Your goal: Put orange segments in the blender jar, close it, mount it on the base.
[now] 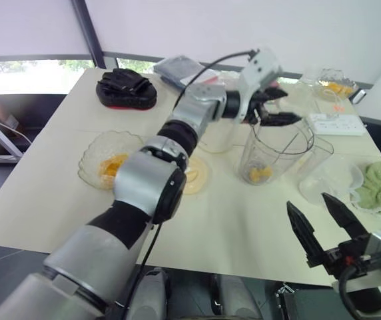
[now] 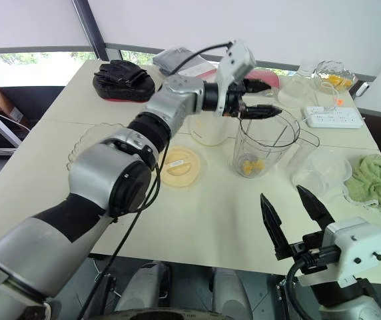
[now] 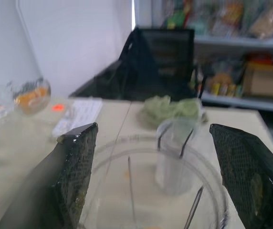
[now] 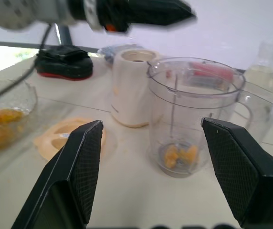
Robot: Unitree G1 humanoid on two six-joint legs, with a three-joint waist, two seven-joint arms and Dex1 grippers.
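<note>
At upper centre, the left end effector (image 1: pixel 280 107) is hovering apart over the blender jar (image 1: pixel 270 153); the right end effector (image 1: pixel 309 205) is gaping, lower right.

Clear blender jar (image 2: pixel 274 141) upright, open-topped, orange segments (image 2: pixel 253 165) at its bottom, cream lid (image 2: pixel 177 167) flat beside, white base (image 4: pixel 129 88) behind

Head stereo looks down over table (image 1: pixel 244 227); both wrist cams face blender jar (image 4: pixel 194 119), left closest.

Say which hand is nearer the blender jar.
Left. The left hand hovers open over the blender jar; the right hand hangs open at the near edge of the table.
</note>
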